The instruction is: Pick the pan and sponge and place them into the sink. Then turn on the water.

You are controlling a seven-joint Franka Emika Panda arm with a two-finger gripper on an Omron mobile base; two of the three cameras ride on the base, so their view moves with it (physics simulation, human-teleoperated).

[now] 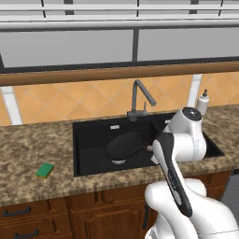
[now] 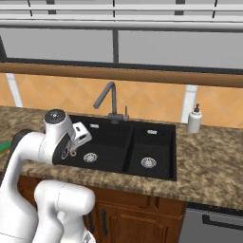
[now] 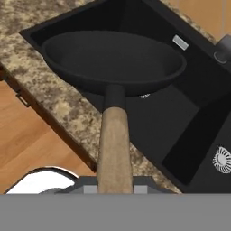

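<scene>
The pan (image 3: pixel 113 58) is pinched by its wooden handle (image 3: pixel 115 144) in the gripper (image 3: pixel 115 187) and held tilted over the wide basin of the sink (image 1: pixel 93 135), so it can't yet be set down flat. The sponge (image 1: pixel 45 170) is left on the speckled stone counter (image 1: pixel 28 144), left of the sink. Tiled wall behind; faucet (image 1: pixel 138 98) dry.

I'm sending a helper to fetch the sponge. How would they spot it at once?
Find the black sink set in the speckled stone counter. On the counter left of it, near the front edge, lies the sponge: a small block, green on top, yellow beneath, the one bright thing there.
</scene>
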